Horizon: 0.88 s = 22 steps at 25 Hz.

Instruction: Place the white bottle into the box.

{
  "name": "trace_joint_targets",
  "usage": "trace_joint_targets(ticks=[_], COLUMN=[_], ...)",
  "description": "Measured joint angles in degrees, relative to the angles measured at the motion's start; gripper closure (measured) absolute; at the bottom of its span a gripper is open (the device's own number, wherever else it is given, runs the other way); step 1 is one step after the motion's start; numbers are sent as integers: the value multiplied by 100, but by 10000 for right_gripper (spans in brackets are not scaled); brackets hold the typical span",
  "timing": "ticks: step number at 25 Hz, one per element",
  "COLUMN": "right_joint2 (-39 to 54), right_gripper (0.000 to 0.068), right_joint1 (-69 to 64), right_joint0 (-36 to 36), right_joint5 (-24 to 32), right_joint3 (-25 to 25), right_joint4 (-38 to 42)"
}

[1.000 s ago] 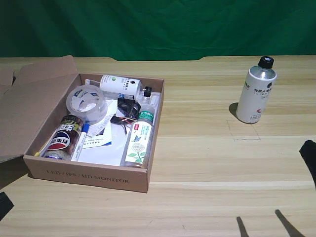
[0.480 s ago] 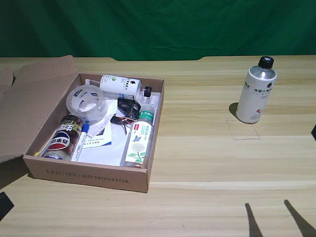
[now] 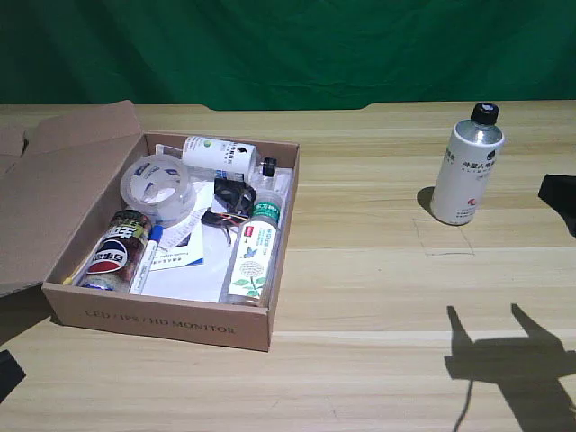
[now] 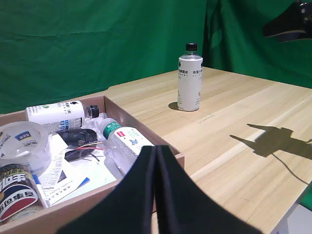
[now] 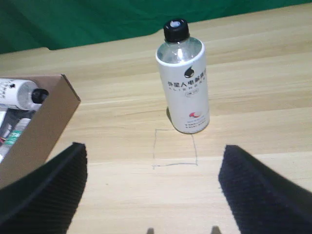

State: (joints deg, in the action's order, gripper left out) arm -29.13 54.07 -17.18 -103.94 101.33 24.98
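On the table (image 3: 378, 297), well to the exterior view's right of the box (image 3: 162, 317), the white bottle (image 3: 466, 166) stands upright with its black cap on, untouched. A faint pencilled square (image 5: 174, 148) sits on the wood just in front of the bottle's base, on the camera side.

The right gripper (image 5: 152, 187) is pointed at the bottle from the near side. Both fingers frame the right wrist view with a wide gap between them, so the jaws are spread and hold nothing. They are well short of the bottle; no contact. In the exterior view only a dark bit of the arm shows at the frame edge beyond the bottle, plus its shadow on the table.

The box is open, flaps folded out, and already crowded: a smaller white bottle (image 3: 220, 154) lies along the wall farthest from the printed front, a tape roll (image 3: 157, 187) sits beside it, a clear green-capped bottle (image 3: 254, 252) lies along the wall nearest the white bottle, and a cola can (image 3: 115, 252) lies in the front corner away from it.

Step, as I read it: approach, pre-grasp. Next move calls for advancing until the fingers straddle the bottle body, mid-height or lower, then closing. It is tall and narrow, so a nudge could tip it. For the drop, free floor looks scarce; the middle of the box over the papers looks best.
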Motion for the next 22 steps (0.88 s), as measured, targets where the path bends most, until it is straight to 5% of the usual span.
trace_joint_targets(ticks=[7, 12, 15, 22], right_joint2=[-394, -807, -1169, -1650], right_gripper=[13, 14, 20, 51], right_joint1=[1221, 2059, 2532, 3105], right_joint0=[732, 2841, 3584, 3692], right_joint5=[324, 281, 273, -170], right_joint3=[-6, -200, -767, -1036], right_joint4=[-983, -3874, -5368, -5334])
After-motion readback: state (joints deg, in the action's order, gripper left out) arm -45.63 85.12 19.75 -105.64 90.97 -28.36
